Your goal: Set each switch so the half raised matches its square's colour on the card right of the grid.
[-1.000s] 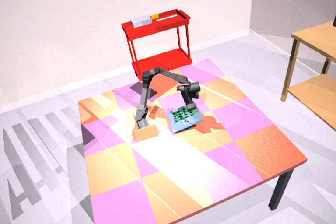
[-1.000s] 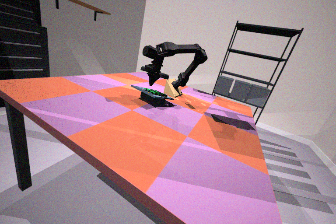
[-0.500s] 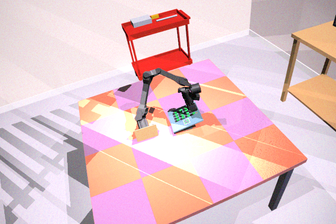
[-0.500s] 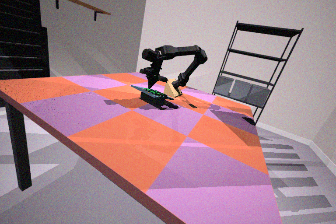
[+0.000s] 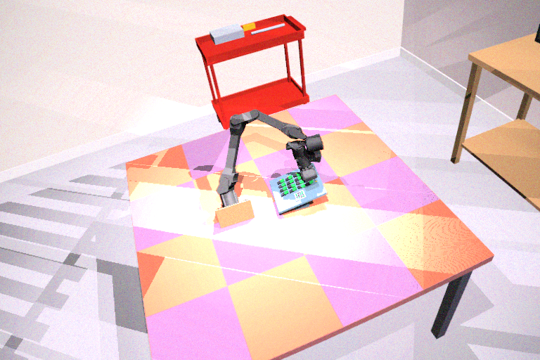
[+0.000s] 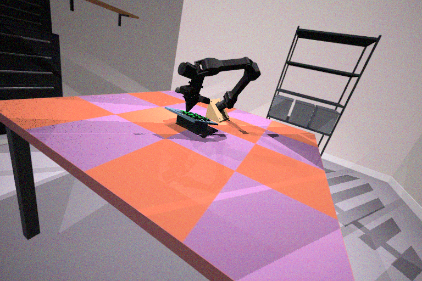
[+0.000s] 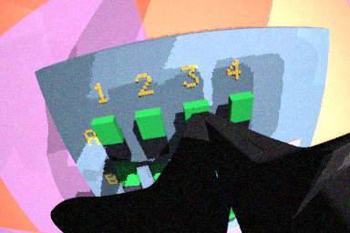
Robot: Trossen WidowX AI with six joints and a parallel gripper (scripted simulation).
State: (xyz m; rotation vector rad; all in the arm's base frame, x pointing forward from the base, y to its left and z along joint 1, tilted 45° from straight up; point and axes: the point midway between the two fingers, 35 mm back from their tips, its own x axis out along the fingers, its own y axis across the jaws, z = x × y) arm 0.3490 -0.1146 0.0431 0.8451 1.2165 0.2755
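My gripper [image 7: 200,120], clenched on nothing, points down at switch A3 [image 7: 196,108]. The panel [image 5: 298,192] lies mid-table, tilted. Wrist view alone shows yellow column numbers; top view shows the card [image 5: 300,195].

Legible markings, wrist view only. All stand on the pale blue switch panel [image 7: 73,86].

Column numbers, yellow, along the panel's far edge above the far row of switches: "1" [image 7: 100,93], "2" [image 7: 145,86], "3" [image 7: 191,76], "4" [image 7: 233,71]. Each sits just beyond a green switch half.

Row letters, yellow, down the panel's left edge: "A" [image 7: 89,137] beside the far row; "B" [image 7: 112,178] beside the next row, partly dim. Any further row letters are hidden behind the gripper [image 7: 203,124].

Top and exterior views: panel too small, no characters readable. The card [image 5: 299,195] shows coloured squares only, no text made out.
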